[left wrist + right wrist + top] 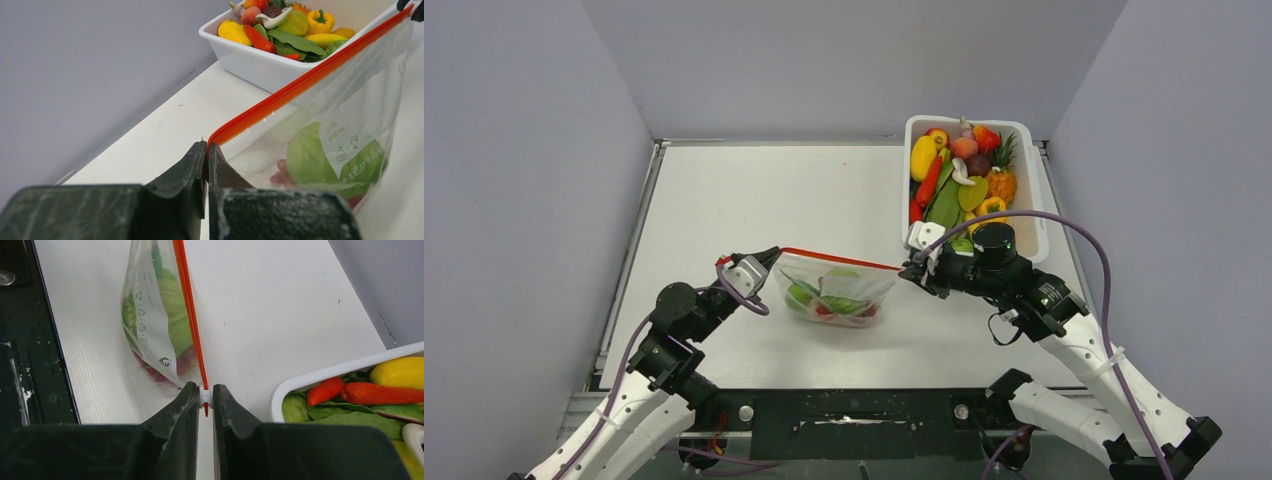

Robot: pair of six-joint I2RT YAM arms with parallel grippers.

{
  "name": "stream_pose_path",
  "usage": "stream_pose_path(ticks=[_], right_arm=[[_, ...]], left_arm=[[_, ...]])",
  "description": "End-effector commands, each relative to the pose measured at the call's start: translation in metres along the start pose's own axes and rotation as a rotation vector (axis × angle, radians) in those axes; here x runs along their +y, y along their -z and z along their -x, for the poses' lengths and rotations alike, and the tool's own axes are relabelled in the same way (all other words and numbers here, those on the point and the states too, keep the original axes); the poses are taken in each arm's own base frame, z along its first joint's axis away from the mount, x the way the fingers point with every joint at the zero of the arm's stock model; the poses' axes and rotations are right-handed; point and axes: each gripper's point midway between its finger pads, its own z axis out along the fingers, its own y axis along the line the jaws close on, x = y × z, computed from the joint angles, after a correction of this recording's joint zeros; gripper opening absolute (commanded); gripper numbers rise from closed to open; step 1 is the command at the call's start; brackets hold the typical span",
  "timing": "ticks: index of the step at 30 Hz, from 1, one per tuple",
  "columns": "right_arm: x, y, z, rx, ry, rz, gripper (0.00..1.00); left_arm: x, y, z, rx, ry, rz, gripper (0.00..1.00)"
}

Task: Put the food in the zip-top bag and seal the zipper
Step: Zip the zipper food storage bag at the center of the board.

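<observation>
- Looking for the bag (839, 290).
- Right there, middle of the top view. Held up just off the table (754, 200), stretched between two claws. Green and red toy food (829, 298) inside.
- And the red strip (839, 258)?
- Along the top edge of the bag, pulled tight and straight.
- What about the left claw (776, 256)?
- Pinched shut on the left end of the strip.
- And the right claw (907, 268)?
- Squeezed together on a small white bit (204, 396) at the right end of the strip.
- Which step, then?
- Most likely the closing one. Seems pressed together along its length, but hard to tell for sure.
- Next move?
- Maybe let go of the bag, right claw first. Calls for a gentle touch only, so as not to rip the thin plastic.
- Anything around?
- A white tub (1038, 180) at the upper right, just behind the right claw. Heaped with yellow, orange and green toys, plus a long red chili (929, 180).
- And the room?
- Flat white table, bare at the upper left. Plain grey walls (844, 60) on three sides.
</observation>
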Motion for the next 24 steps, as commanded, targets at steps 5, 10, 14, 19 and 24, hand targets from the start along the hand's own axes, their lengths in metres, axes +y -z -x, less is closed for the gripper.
stream_pose_path(ticks=[5, 10, 14, 19, 24], right_arm=[[-0.021, 0.017, 0.004, 0.023, -0.027, -0.124, 0.00], [-0.027, 0.000, 0.017, -0.070, -0.053, -0.129, 0.03], [-0.029, -0.019, 0.025, -0.116, -0.053, -0.094, 0.04], [-0.044, -0.032, 0.031, -0.150, -0.058, -0.136, 0.20], [-0.053, -0.031, 0.029, -0.154, -0.078, -0.194, 0.58]], left_arm=[[0.046, 0.008, 0.032, -0.050, -0.034, 0.204, 0.00], [0.047, 0.010, 0.031, -0.037, 0.004, 0.215, 0.00], [0.048, 0.010, 0.019, -0.009, 0.056, 0.243, 0.00], [0.058, 0.008, -0.002, 0.070, 0.109, 0.324, 0.00], [0.065, 0.000, -0.019, 0.142, 0.159, 0.359, 0.00]])
